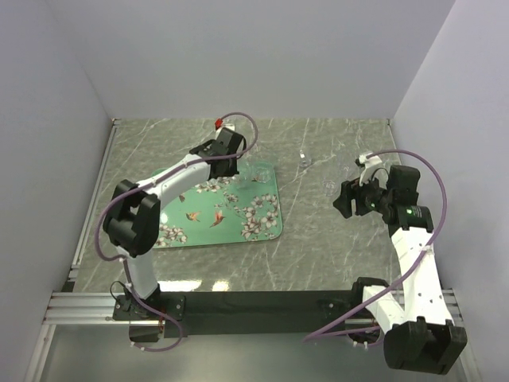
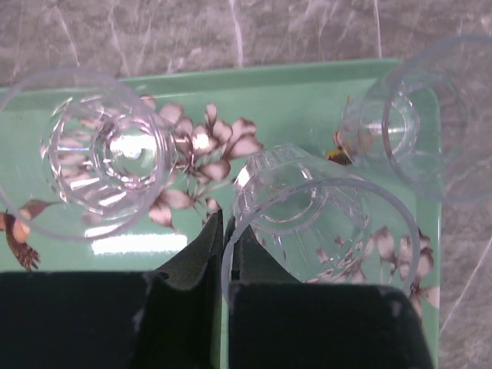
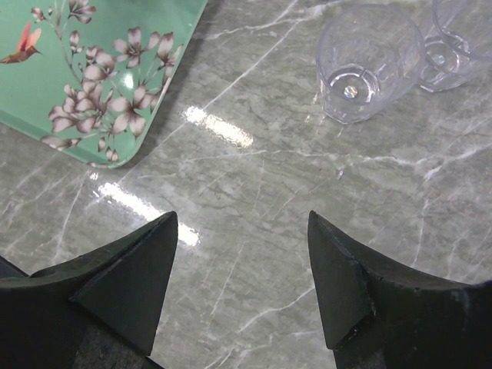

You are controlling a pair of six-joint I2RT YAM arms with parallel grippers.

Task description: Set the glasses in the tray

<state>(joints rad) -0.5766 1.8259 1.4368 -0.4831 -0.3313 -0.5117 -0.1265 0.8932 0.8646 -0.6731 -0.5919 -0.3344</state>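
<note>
Left wrist, glass [image 2: 307, 201] rim pinched in tool [image 2: 224, 234]

Three glasses [image 2: 108, 154] on the tray [image 2: 292, 92] — claw [image 2: 223, 227] pinching the nearest rim.

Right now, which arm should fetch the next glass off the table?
Right. The right gripper is open, facing two glasses on the marble outside the tray; the left gripper is over the tray, shut on the middle glass's rim.
</note>
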